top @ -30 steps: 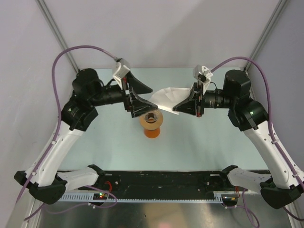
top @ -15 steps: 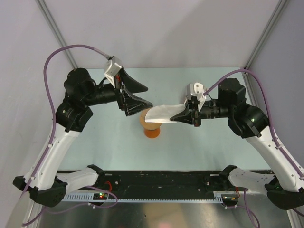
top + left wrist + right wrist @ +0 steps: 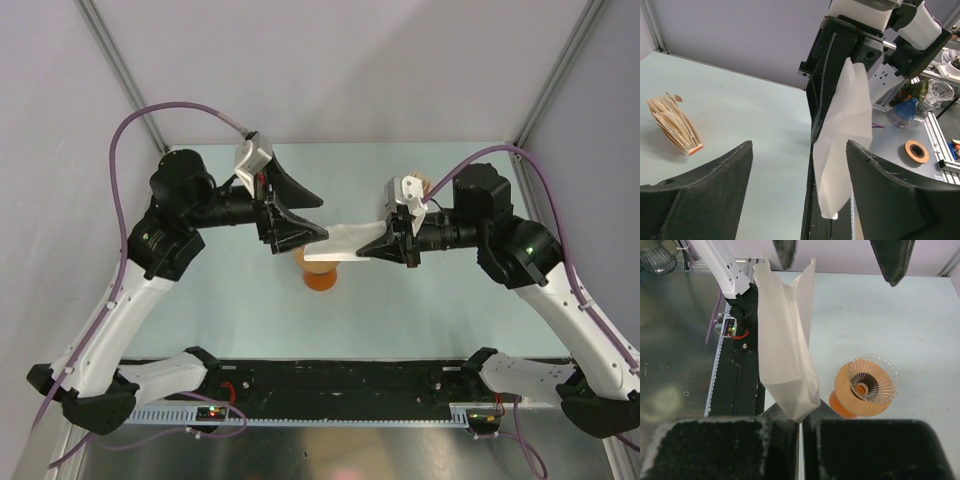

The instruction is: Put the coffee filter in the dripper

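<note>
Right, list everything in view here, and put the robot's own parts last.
coffee filter: one, white, in the air near the dripper
dripper: one, clear ribbed cone on an orange base, standing on the table
stack of filters: one, tan and white, lying on the table
table: one, pale green, under both arms
tape roll: one, tan, on the metal bench beyond the table
glass vessel: one, blue, on that bench
left gripper: one, black, open, fingers either side of the filter
right gripper: one, black, shut on the filter's lower end
</note>
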Available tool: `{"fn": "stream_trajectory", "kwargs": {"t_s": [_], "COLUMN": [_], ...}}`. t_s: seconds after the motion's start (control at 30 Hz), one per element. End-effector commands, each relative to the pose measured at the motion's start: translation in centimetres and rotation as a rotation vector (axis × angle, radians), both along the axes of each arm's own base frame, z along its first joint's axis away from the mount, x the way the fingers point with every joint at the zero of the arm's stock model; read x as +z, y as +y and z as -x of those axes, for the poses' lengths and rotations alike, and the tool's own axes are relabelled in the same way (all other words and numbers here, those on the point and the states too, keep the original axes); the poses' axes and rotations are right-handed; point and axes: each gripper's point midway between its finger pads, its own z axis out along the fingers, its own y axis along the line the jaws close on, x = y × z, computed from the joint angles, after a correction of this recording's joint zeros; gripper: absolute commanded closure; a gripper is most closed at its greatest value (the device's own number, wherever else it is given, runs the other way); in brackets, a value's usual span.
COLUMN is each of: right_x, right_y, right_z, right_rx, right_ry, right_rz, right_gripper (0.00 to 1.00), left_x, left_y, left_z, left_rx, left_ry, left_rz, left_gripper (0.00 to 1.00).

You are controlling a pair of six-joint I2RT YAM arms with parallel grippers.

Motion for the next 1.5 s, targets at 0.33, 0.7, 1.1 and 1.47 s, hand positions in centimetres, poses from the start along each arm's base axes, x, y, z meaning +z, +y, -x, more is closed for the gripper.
{"fn": "stream_trajectory", "kwargs": {"t_s": [0.33, 0.7, 1.1, 1.47], "right_x": [2.5, 1.4, 2.5, 5.1], "right_y": [0.5, -3.1, -1.0, 1.7], "right_z": [0.4, -5.5, -12.5, -11.2], "right_rx": [0.050, -0.265, -0.583, -0.480], "right_ry": [-0.034, -0.094, -0.472, -0.520], "right_rz": [-0.014, 0.017, 0.048, -0.075], "right_gripper": [0.93, 0.30, 0.18, 0.39], "left_x": [-2.8, -0.1, -0.3, -1.3], "left_y": [-1.7, -0.7, -0.6, -0.8], "left_z": [1.6, -4.9, -6.0, -6.0], "left_rx": [-0.097, 0.254, 0.336, 0.366], "left_ry": [-0.052, 0.273, 0.507, 0.493], "left_rz": [-0.067, 0.055, 0.140, 0.129], "left_gripper": [0.54, 1.00, 1.00, 1.00]}}
